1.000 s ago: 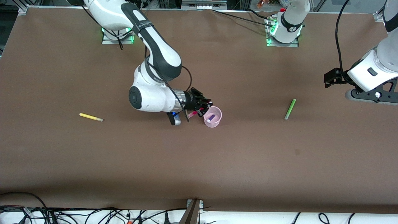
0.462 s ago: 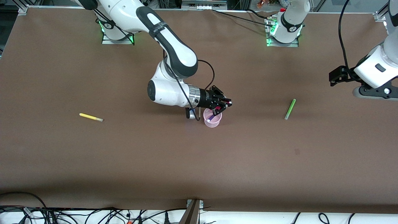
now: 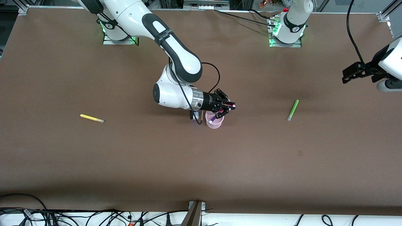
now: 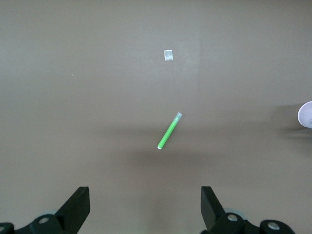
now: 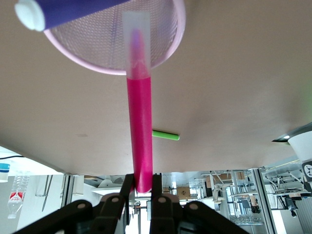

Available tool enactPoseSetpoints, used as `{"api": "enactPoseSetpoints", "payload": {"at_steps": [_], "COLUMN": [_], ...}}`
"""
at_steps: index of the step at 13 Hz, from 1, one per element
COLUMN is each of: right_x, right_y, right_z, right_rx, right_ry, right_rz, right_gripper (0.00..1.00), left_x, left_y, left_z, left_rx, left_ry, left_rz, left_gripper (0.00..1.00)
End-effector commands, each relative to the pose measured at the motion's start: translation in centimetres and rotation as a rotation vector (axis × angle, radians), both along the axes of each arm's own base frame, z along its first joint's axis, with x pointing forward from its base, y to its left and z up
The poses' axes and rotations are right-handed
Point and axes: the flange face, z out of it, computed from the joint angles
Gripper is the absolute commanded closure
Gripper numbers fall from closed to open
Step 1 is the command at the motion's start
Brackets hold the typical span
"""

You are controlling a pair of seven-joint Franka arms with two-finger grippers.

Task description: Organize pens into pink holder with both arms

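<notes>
Brown table [image 3: 125, 157]: right gripper [image 3: 230, 106] (clamping magenta pen [image 5: 139, 126]) over pink holder [image 3: 214, 123].

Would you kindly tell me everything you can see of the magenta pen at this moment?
The magenta pen is a slim, smooth, plastic-looking marker with a bright pink barrel and a pale translucent end. The right gripper is shut on its barrel end and holds it in the air over the pink holder. Its pale end points at the holder's open mouth, where the purple pen already leans. Only the gripper's fingers visibly touch it.
</notes>
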Motion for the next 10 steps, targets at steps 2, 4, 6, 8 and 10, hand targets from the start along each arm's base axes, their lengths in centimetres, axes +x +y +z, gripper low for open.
{"api": "enactPoseSetpoints", "payload": {"at_steps": [2,4,6,8,10], "right_x": [0.1,0.5,0.7,0.9,1.6], "right_y": [0.2,-0.3,-0.5,-0.7,-1.6], "right_z": [-1.4,-2.0,-2.2,-2.4,-2.9], "right_rx": [0.032,0.034,0.036,0.033,0.03], "right_ry": [-0.006,-0.004,-0.011,-0.012,-0.022], "right_rz": [-0.008,-0.017,-0.016,-0.017,-0.019], "right_gripper": [0.99,0.98,0.97,0.96,0.92], "left_x": [-2.6,-2.8,-2.1,-2.1,-2.2], "left_y": [0.0,0.0,-0.9,-3.7,-3.9], "left_z": [-0.2,-0.4,-0.3,0.0,0.0], "left_rx": [-0.017,-0.012,-0.008,0.0,0.003], "left_ry": [-0.067,-0.049,-0.052,-0.059,-0.054], "left_rz": [0.021,0.024,0.045,0.02,0.036], "left_gripper": [0.0,0.0,0.0,0.0,0.0]}}
